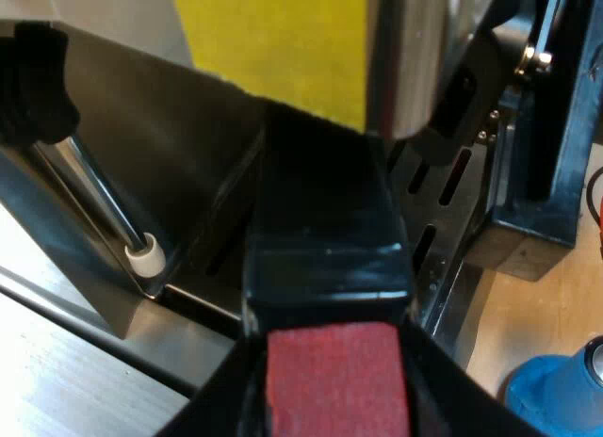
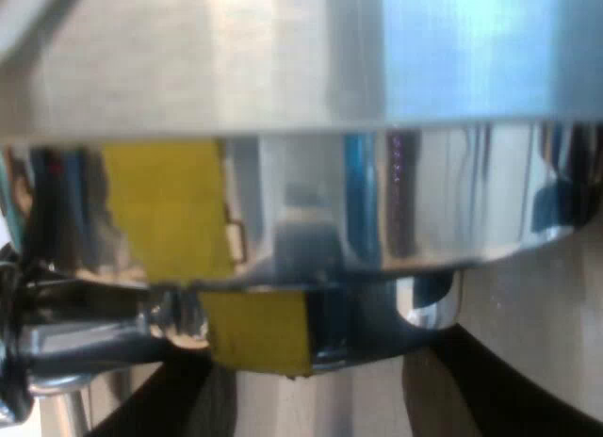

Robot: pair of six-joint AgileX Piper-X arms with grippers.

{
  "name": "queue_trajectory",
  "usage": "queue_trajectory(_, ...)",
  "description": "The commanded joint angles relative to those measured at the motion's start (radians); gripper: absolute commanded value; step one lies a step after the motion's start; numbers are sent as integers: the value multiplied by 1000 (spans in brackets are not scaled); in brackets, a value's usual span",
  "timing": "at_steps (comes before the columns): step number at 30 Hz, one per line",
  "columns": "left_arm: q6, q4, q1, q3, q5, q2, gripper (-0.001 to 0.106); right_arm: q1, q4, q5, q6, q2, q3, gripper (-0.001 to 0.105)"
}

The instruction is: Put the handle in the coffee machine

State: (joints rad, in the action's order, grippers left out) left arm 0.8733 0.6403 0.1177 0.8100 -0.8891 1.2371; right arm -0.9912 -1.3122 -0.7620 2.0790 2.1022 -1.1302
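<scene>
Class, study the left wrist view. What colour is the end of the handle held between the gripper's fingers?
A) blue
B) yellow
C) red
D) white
C: the handle held in the left gripper ends in a red patch, and its dark body points at the espresso machine.

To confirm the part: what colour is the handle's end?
The handle's end is red; the left wrist view shows it best.

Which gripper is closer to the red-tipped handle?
Left. The left gripper grips the handle at its red end. The right gripper is open at the machine, by its shiny metal front, holding nothing.
</scene>
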Motion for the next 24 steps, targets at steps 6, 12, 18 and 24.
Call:
queue_trajectory(6, 20, -70, -3, 38, -133, -35, 5, -1, -44, 11, 0, -39, -19, 43)
queue_trajectory(12, 20, -70, -3, 38, -133, -35, 64, -1, -44, 11, 0, -42, -19, 43)
queue_trajectory(18, 20, -61, -3, 38, -133, -35, 77, -1, -44, 11, 0, -42, -19, 43)
queue_trajectory(24, 20, -55, -3, 38, -126, -35, 77, -1, -44, 11, 0, -42, -19, 43)
